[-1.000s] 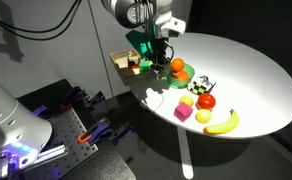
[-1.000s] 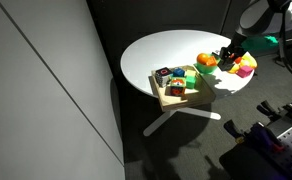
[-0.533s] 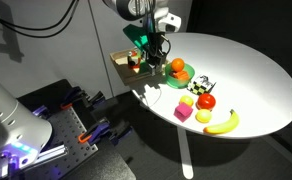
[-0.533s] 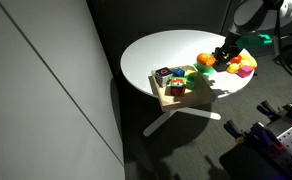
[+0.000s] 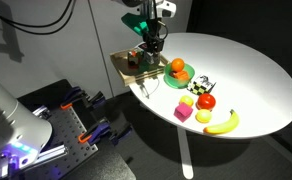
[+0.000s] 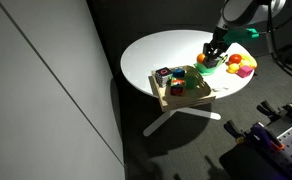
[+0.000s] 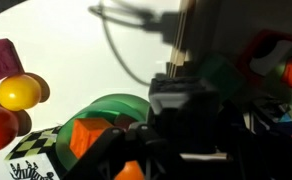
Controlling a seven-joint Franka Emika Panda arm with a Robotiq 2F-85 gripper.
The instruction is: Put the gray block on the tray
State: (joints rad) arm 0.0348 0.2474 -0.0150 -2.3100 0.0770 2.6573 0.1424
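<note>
Your gripper [image 5: 152,47] is hanging near the square, low-rimmed, light-wood tray [image 5: 120,62]; jaw spread: about half open.

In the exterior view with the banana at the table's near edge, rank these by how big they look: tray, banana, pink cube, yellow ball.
1. tray, largest, though farther from the camera and partly hidden by the arm
2. banana
3. pink cube and yellow ball, which look alike, so they are not ranked against each other
</note>
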